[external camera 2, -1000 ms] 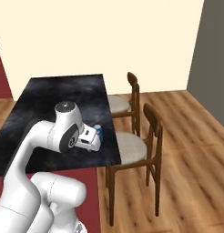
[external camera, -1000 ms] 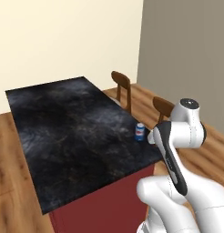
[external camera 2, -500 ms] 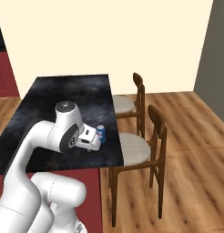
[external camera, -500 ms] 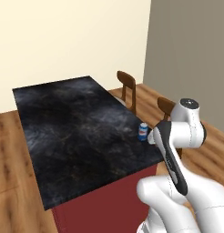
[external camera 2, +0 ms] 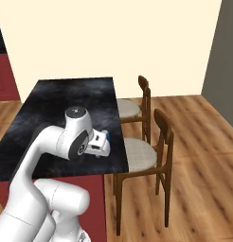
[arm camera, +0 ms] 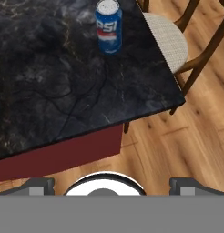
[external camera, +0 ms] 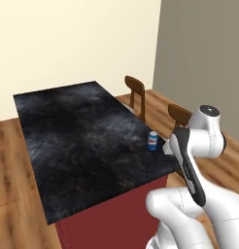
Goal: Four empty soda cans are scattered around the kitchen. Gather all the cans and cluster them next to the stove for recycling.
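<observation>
- Blue and white soda can standing upright on the black marbled countertop, close to the edge on the chair side. Also visible from the left base camera, and peeking out behind the robot's wrist from the right one.
- Silver top facing up, blue label with a white and red band, part of a logo readable in the hand view.
- Gripper hanging off the corner of the island, short of the can, nothing between the fingertips. Tips sitting wide apart at the bottom of the hand view, so jaws spread.
- Dark red cabinet panel under the counter slab.
- Two wooden chairs along the far side: nearer chair with its cream seat tucked right by the counter edge, farther chair behind it.
- Wood plank floor, cream wall behind the island, grey wall off to the right in the left base view.
</observation>
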You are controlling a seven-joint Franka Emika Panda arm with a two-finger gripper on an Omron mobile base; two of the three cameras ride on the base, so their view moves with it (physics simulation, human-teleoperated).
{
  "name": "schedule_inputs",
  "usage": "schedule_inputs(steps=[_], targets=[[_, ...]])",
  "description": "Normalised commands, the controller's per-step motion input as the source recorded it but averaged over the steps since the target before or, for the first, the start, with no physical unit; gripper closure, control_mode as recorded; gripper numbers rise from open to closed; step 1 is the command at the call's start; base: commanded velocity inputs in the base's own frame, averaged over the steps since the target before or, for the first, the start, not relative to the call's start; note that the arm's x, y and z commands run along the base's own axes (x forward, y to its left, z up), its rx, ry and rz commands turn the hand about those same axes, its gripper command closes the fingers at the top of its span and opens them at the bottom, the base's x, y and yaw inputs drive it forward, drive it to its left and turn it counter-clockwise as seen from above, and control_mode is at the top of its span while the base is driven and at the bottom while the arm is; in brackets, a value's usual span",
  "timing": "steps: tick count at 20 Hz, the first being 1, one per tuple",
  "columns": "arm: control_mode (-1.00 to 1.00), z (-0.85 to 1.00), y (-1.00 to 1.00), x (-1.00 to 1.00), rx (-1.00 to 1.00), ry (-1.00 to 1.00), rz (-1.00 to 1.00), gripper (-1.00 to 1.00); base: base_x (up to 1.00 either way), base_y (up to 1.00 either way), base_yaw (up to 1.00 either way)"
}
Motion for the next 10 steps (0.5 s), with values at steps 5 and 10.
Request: schedule_inputs(steps=[5, 10], targets=[[-1.00, 0.00, 0.00, 0.29, 0.00, 0.00, 0.00, -1.00, 0.00, 0.00, 0.00], [-1.00, 0.00, 0.00, 0.40, 0.00, 0.00, 0.00, -1.00, 0.00, 0.00, 0.00]])
